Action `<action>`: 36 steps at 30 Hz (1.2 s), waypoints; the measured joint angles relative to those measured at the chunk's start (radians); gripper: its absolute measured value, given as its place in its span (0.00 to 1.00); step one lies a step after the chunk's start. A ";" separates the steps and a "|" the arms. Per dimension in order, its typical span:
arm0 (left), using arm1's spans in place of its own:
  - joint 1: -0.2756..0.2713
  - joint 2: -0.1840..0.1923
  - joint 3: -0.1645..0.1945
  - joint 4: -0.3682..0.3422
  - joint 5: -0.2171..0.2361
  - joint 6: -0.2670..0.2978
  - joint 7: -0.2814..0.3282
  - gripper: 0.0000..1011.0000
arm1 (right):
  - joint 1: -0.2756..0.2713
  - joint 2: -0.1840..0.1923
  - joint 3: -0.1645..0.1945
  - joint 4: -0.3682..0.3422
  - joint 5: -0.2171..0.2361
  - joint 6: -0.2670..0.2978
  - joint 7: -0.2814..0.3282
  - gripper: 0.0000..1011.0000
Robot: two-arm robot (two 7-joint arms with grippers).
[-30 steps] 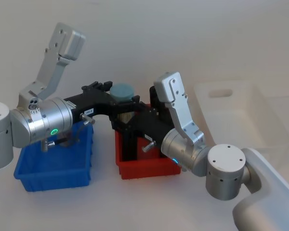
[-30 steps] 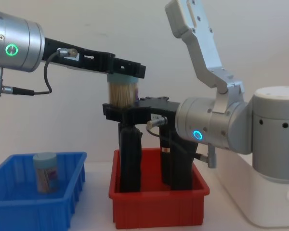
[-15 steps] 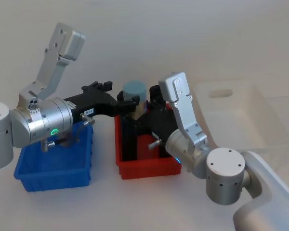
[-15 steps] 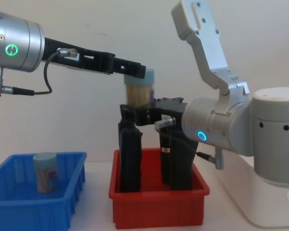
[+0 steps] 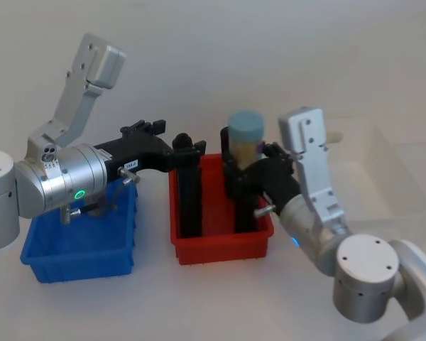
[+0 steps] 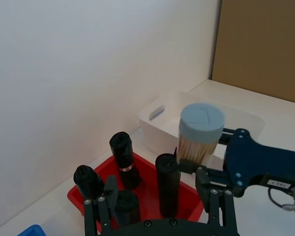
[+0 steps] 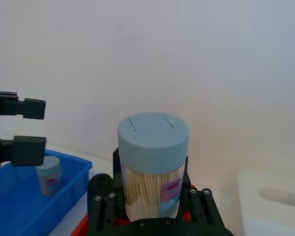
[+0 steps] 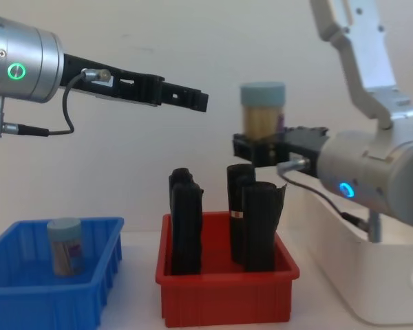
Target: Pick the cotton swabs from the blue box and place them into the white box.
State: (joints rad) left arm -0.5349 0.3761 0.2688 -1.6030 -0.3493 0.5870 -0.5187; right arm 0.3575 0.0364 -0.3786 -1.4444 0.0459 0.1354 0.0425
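R claw [image 8: 260, 146] grips swab tub [image 8: 262, 110] | L claw [image 8: 193, 101] open | chest: 2nd tub [image 8: 63, 245], blue box [image 8: 89, 297]

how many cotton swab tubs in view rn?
2. One cotton swab tub is held upright in the right gripper, above the red bin. The second tub stands in the blue box; others may be hidden inside that box.

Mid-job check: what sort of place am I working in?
Likely a robot lab test bench: a white table against a plain white wall, with a bright blue ribbed plastic bin, a red plastic bin and a large white plastic tub staged in a row.
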 joint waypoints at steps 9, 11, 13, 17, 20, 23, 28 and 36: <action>0.000 0.000 0.000 0.000 0.000 0.000 0.000 0.99 | -0.081 0.068 0.036 -0.118 0.039 -0.014 -0.059 0.63; 0.000 0.000 0.000 0.000 0.000 0.000 0.000 0.99 | -0.100 0.088 0.050 -0.141 0.052 -0.018 -0.074 0.63; 0.000 0.000 0.000 0.000 0.000 0.000 0.000 0.99 | -0.117 0.107 0.064 -0.159 0.066 -0.023 -0.092 0.63; 0.000 0.000 0.000 0.000 0.000 0.000 0.000 0.99 | -0.135 0.133 0.088 -0.170 0.087 -0.030 -0.119 0.63; 0.000 0.000 0.000 0.000 0.000 0.000 0.000 0.99 | -0.142 0.151 0.107 -0.168 0.103 -0.033 -0.134 0.63; 0.000 0.000 0.000 0.000 0.000 0.000 0.000 0.99 | -0.143 0.162 0.121 -0.155 0.115 -0.035 -0.141 0.63; 0.000 0.000 0.000 0.000 0.000 0.000 0.000 0.99 | -0.129 0.179 0.147 -0.101 0.137 -0.039 -0.140 0.63; 0.000 0.000 0.000 0.000 0.000 0.000 0.000 0.99 | -0.090 0.185 0.167 -0.012 0.159 -0.044 -0.091 0.63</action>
State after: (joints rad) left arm -0.5349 0.3760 0.2688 -1.6030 -0.3492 0.5870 -0.5185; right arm 0.2680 0.2213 -0.2120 -1.4569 0.2053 0.0918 -0.0481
